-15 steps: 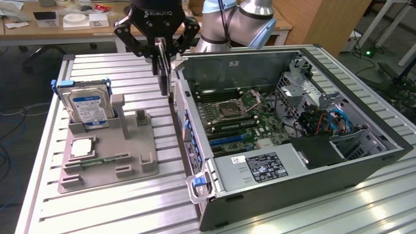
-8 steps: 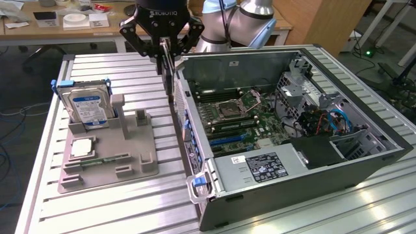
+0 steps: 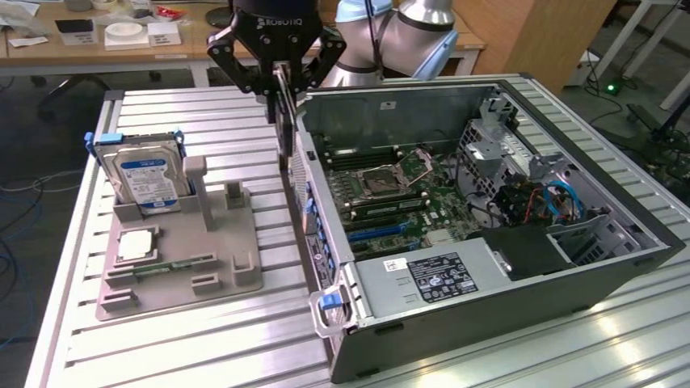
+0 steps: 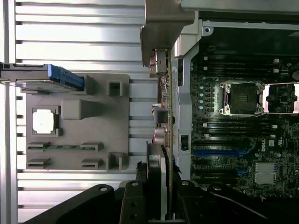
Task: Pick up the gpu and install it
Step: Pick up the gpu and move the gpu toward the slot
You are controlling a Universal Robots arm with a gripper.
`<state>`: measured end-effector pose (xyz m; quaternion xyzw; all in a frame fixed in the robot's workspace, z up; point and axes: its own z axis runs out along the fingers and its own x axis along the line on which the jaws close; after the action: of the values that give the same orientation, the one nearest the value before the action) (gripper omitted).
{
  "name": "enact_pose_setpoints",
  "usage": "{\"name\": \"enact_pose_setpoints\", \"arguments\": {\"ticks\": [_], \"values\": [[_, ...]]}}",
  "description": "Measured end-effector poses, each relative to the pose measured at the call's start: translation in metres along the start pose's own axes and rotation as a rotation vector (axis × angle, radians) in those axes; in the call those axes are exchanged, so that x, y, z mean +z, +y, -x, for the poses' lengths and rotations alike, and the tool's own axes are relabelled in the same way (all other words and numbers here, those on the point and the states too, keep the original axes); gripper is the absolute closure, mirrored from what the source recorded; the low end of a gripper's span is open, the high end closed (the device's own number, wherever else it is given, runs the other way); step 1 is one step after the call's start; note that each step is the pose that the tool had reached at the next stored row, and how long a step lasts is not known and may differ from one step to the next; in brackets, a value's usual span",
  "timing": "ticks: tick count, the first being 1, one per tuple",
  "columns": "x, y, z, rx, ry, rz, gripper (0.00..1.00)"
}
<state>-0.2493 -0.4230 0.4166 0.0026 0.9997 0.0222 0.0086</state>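
So here's where I'm at. My end effector (image 3: 277, 81) is pinching the gpu (image 3: 283, 121) by its upper long edge, and the card runs level from it toward the exterior view's far side. From the exterior view it's edge-on, so it's just a thin dark strip. It sits right along the wall of the open computer case (image 3: 431, 105) on the exterior view's left, toward the far end.

The wrist view fills in the grip itself. One of my fingers (image 4: 135, 196) sits on each flat side of the gpu (image 4: 161, 116), which runs along the case wall, between the grey parts holder (image 4: 117, 121) and the motherboard (image 4: 210, 74). It also looks down on the open CPU socket (image 4: 243, 98) and a blue slot (image 4: 219, 151).

The exterior view gives the bigger layout. The holder (image 3: 205, 242) rests on the worktop (image 3: 194, 339), well to the exterior view's left of the case. The hard drive (image 3: 145, 178) stands upright at its far end, with a processor chip (image 3: 138, 242) and a green memory stick (image 3: 173, 265) lying nearer. The power supply (image 3: 431, 275) is at the near end of the case.
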Motion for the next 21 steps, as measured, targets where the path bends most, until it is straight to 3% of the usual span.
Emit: {"name": "enact_pose_setpoints", "arguments": {"ticks": [21], "values": [[0.0004,0.0001,0.024,0.000,0.0002,0.0000,0.71]]}}
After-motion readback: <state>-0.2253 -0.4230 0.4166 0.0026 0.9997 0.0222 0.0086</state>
